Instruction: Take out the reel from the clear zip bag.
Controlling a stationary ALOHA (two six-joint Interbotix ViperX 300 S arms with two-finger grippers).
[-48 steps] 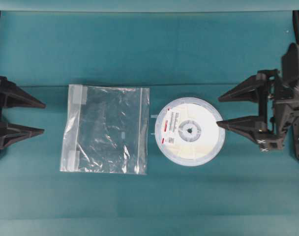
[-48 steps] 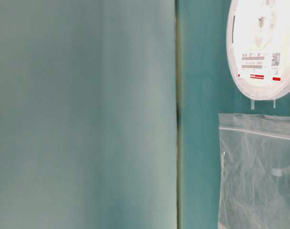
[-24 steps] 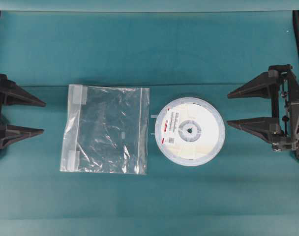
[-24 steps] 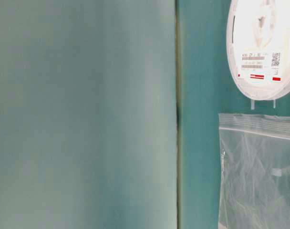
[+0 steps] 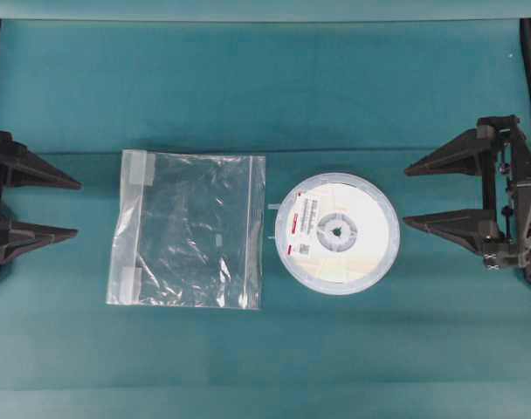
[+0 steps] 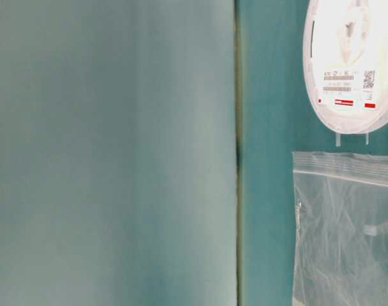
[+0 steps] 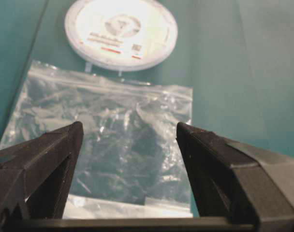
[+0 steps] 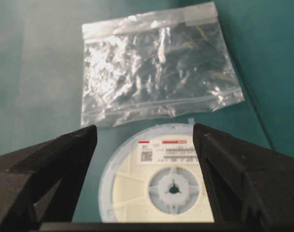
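One label (image 6: 347, 86) with red mark on reel (image 5: 337, 233); print unreadable; both end effectors apart.

Reel (image 5: 337, 233) flat beside empty zip bag (image 5: 191, 230) (not touching).

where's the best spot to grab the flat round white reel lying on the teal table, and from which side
Probably the translucent outer rim of the flat round white plastic reel, on the edge facing the right pincer. The reel lies flat and outside the clear crinkly zip bag, so its top face offers nothing to pinch. That pincer stands open close beside it, and the bag lies along the opposite edge.
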